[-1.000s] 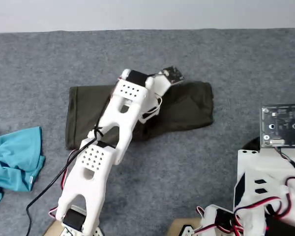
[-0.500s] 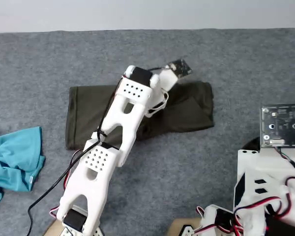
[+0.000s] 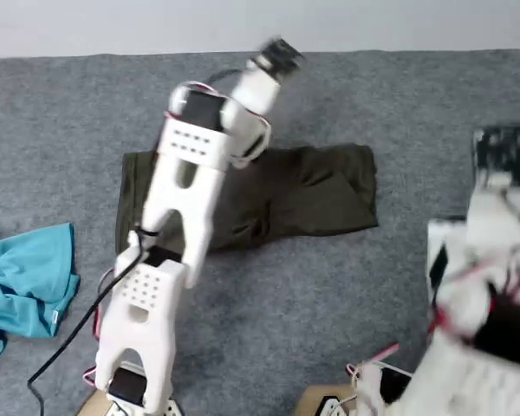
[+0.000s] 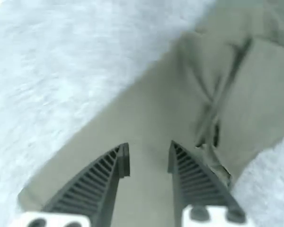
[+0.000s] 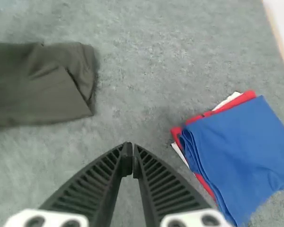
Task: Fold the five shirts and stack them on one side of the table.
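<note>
One dark shirt (image 3: 316, 192) — left gripper (image 4: 149, 153) seemingly above.

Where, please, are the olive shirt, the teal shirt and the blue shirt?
olive shirt (image 3: 321, 191), high view, its middle.
teal shirt (image 3: 30, 277), high view, its left edge.
blue shirt (image 5: 236, 151), right wrist view, its lower right.

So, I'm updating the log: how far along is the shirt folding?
Done: a folded stack, blue on top with red and white edges beneath. In hand: the olive shirt, folded over but rumpled, with the left gripper open above it, holding nothing. Left: the teal shirt lies crumpled off to one side; both need stacking.
</note>
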`<state>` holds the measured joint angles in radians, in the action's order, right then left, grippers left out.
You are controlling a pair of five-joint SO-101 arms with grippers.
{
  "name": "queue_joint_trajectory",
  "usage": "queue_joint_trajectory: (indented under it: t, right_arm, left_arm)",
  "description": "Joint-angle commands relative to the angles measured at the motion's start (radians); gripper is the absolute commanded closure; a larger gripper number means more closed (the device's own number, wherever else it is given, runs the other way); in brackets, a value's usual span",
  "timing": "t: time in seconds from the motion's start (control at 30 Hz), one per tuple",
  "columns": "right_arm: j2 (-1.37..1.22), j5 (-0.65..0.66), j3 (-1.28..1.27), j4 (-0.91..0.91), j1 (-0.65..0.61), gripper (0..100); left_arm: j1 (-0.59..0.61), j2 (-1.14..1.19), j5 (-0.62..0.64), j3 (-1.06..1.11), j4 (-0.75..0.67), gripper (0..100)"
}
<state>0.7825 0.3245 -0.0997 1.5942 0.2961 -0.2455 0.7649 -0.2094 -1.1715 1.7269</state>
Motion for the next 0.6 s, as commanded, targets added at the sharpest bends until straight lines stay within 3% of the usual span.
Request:
queue_joint_trajectory:
  t: [0.0, 0.33, 0.57]
  right_arm:
    - [-0.200, -0.034, 0.008, -0.148, -0.107, 98.3]
    - [-0.696, -0.035, 0.014, -0.602, -0.326, 98.6]
    - [-0.952, 0.032, 0.014, -0.860, -0.354, 98.7]
  left_arm:
    - [0.071, -0.133, 0.118, -0.036, 0.029, 86]
    - [0.229, -0.370, 0.166, 0.209, 0.029, 95]
    - [0.325, -0.559, 0.166, 0.469, 0.028, 95]
